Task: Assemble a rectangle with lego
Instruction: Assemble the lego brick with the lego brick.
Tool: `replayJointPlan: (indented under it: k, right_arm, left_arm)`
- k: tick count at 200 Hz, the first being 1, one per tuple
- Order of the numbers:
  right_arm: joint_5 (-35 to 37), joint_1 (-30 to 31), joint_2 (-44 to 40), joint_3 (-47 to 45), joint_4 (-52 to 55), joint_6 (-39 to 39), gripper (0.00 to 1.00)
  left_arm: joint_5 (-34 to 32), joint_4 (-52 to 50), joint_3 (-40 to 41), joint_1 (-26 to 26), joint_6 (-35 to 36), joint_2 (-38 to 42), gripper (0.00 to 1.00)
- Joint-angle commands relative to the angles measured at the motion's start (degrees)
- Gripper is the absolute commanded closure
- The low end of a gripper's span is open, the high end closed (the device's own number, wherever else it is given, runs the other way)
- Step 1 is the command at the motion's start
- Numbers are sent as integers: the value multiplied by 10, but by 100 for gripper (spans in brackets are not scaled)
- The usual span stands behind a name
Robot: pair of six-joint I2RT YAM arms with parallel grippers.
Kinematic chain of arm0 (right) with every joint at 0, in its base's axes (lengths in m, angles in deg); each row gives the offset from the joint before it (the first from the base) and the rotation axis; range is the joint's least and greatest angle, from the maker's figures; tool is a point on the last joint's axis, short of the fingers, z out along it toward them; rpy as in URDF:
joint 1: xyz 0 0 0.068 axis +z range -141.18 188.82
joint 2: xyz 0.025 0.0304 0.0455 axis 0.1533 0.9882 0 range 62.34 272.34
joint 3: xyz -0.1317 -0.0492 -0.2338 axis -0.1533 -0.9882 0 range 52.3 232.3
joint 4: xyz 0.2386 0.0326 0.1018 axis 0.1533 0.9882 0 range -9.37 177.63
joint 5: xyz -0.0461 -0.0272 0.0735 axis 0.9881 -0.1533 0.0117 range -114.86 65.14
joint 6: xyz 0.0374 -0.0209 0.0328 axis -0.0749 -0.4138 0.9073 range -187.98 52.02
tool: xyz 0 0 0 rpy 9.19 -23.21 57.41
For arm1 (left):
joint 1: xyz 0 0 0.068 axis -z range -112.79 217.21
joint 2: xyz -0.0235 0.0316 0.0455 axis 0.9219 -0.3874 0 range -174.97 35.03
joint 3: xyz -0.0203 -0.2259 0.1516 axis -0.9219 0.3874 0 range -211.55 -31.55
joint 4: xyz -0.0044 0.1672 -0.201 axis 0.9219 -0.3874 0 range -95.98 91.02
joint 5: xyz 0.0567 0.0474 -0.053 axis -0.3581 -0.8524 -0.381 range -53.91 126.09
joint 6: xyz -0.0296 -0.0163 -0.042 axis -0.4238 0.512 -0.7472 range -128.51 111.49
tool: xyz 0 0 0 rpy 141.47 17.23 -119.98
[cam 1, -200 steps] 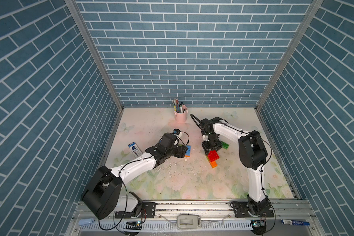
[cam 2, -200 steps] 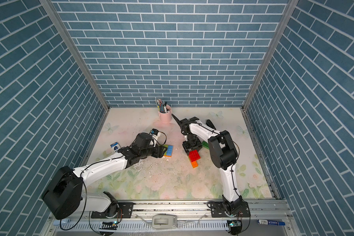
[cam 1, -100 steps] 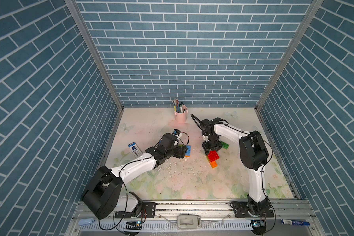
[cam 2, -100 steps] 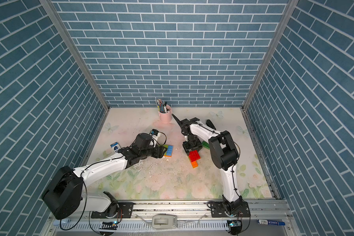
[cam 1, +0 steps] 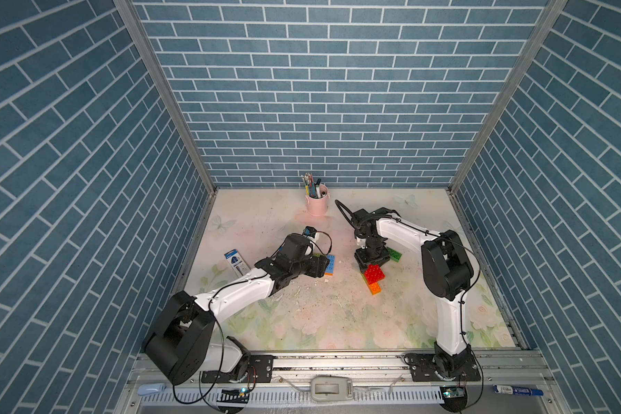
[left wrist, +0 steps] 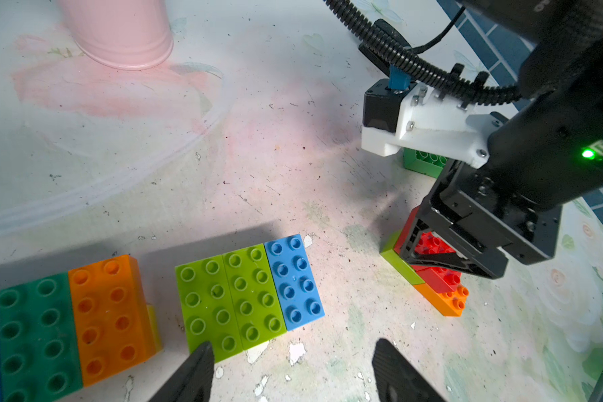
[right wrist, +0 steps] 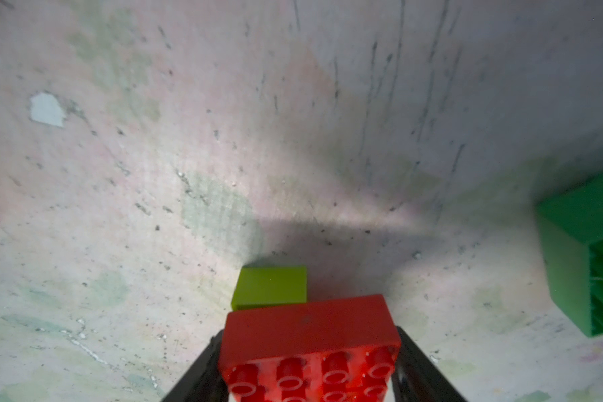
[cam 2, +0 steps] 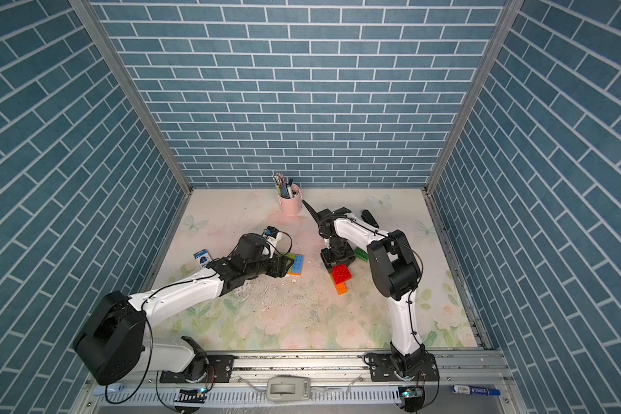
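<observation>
— Moved since a second ago?
— No visible shift: right gripper (right wrist: 308, 376) clamped on red studded plastic brick (right wrist: 307, 327), studs up, stacked over lime brick (right wrist: 272, 285) and orange brick (left wrist: 446, 299) on floral tabletop (cam 1: 302, 322); left gripper (left wrist: 293, 351) spread, empty, beside lime-lime-blue brick row (left wrist: 248, 292), long axes parallel.
— Handling?
— Probably light, rigid, slick; best pinched across long flat sides.

Both top views: mounted high over front rail, tilted down toward back wall, far off; whole pale floral worktop (cam 1: 302, 322) plus both arms framed. Left wrist view: close, low, facing across worktop to right end effector (left wrist: 432, 250). Right wrist view: nearest, almost on surface. Wrist views share red studded plastic brick (right wrist: 310, 330), green studded plastic brick (right wrist: 571, 261).
</observation>
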Motion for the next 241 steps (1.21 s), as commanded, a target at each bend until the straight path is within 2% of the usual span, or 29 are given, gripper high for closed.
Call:
replayJointPlan:
  k: [1,63,131,208,241]
  right_arm:
    - [23,2,83,-50,-10,-10,100]
    - [56,11,118,-78,-42,13,100]
    - [48,14,131,-91,-73,27,100]
    - [56,14,114,-42,-42,29,100]
    - [54,14,98,-19,-23,29,82]
  left_arm:
    - [3,10,8,-5,0,-3,26]
    - [7,16,10,-7,-3,-3,26]
    - [7,8,7,-6,0,5,27]
    - [9,-8,-1,-6,1,22,27]
    - [11,-7,0,-6,0,25,27]
